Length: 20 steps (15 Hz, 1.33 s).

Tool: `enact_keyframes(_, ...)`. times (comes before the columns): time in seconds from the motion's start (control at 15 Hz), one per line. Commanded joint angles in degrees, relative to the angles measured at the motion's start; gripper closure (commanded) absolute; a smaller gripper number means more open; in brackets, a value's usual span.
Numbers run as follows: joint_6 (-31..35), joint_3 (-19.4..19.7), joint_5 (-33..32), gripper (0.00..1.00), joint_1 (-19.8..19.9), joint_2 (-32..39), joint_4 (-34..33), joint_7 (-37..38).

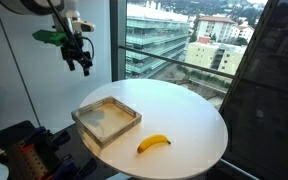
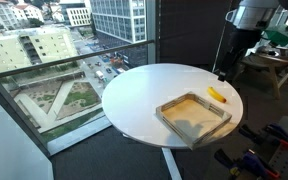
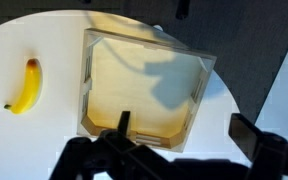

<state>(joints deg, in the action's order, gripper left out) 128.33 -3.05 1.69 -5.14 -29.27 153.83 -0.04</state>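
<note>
My gripper [image 1: 81, 62] hangs high above the round white table [image 1: 189, 110], open and empty; it also shows in an exterior view [image 2: 236, 47]. In the wrist view its two fingers [image 3: 184, 135] are spread wide apart over the near corner of a shallow wooden tray [image 3: 144, 85]. The tray [image 1: 106, 119] lies empty on the table in both exterior views [image 2: 194, 117]. A yellow banana [image 1: 153, 143] lies on the table beside the tray, seen also in an exterior view [image 2: 217, 95] and in the wrist view [image 3: 25, 86].
The table [image 2: 144, 90] stands by large windows over a city street. Dark equipment and cables [image 1: 14, 150] sit on the floor by the table. A piece of wooden furniture [image 2: 274, 55] stands behind the arm.
</note>
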Motion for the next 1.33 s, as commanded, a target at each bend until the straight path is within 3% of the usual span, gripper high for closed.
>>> enact_keyframes(0.0,-1.0,0.5,1.1,0.00,0.9,4.5,-4.3,1.3)
enact_keyframes(1.27,-2.3,2.1,0.1,0.00,4.9,22.2,-19.7,6.5)
